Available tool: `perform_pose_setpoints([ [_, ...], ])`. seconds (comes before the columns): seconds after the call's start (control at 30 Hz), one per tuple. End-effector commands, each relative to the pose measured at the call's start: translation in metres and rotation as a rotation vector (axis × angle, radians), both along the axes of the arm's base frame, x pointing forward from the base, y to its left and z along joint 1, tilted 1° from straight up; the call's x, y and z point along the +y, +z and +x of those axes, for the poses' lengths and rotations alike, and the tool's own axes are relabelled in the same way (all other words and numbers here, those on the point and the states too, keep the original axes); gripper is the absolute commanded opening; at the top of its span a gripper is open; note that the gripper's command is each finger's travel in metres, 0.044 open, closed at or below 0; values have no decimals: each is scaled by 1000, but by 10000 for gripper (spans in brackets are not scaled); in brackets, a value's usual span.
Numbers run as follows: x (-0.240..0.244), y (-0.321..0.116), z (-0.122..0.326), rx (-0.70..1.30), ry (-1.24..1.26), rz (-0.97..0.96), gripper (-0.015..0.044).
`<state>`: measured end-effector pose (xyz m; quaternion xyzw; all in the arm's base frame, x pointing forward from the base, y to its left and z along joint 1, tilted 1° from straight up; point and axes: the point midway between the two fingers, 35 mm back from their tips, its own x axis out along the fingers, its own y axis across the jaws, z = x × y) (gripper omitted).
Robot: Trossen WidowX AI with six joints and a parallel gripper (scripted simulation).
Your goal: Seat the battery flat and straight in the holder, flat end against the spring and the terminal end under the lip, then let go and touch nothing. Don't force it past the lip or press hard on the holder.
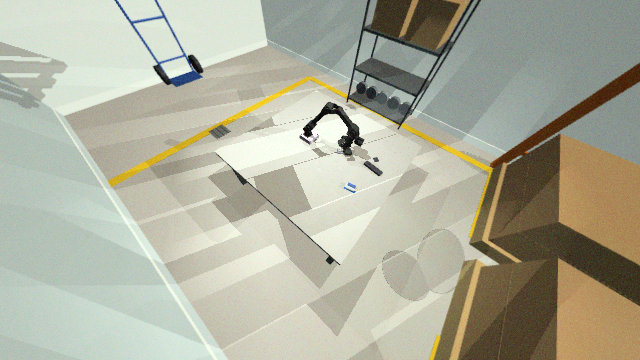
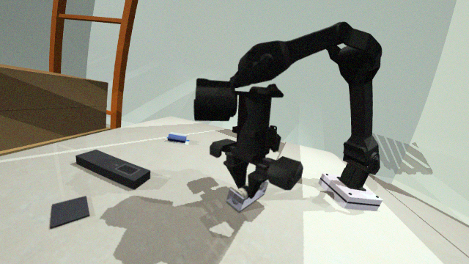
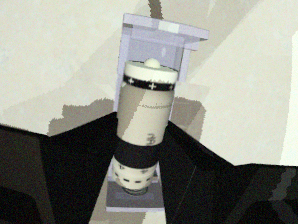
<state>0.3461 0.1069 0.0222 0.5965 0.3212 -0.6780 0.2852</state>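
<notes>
The cream battery [image 3: 146, 107] [image 2: 240, 192] with dark bands is between the fingers of my gripper [image 3: 140, 123] [image 2: 246, 192], which is shut on it. The battery lies lengthwise over the pale lavender holder [image 3: 135, 203] [image 2: 237, 202]. In the wrist view its terminal end looks raised, nearer the camera, and points to the lip [image 3: 165, 26], with a gap between them. The flat end is lower, at the holder's near end wall; the spring is mostly hidden there. Whether the flat end touches the spring I cannot tell.
A long black box [image 2: 110, 168] [image 1: 373, 168] and a thin dark square plate [image 2: 69, 212] [image 1: 376, 159] lie on the table, beside the arm in the exterior view. A small blue and white object [image 2: 177, 138] [image 1: 350, 187] lies farther back there. The arm's white base [image 2: 352, 194] is at right.
</notes>
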Motion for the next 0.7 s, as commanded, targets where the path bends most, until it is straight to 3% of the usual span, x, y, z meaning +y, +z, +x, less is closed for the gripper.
perform_pose_setpoints([
  [0.0, 3, -1, 0, -19, 7, 29, 88],
  [0.67, -1, -2, -4, -62, 16, 74, 88],
])
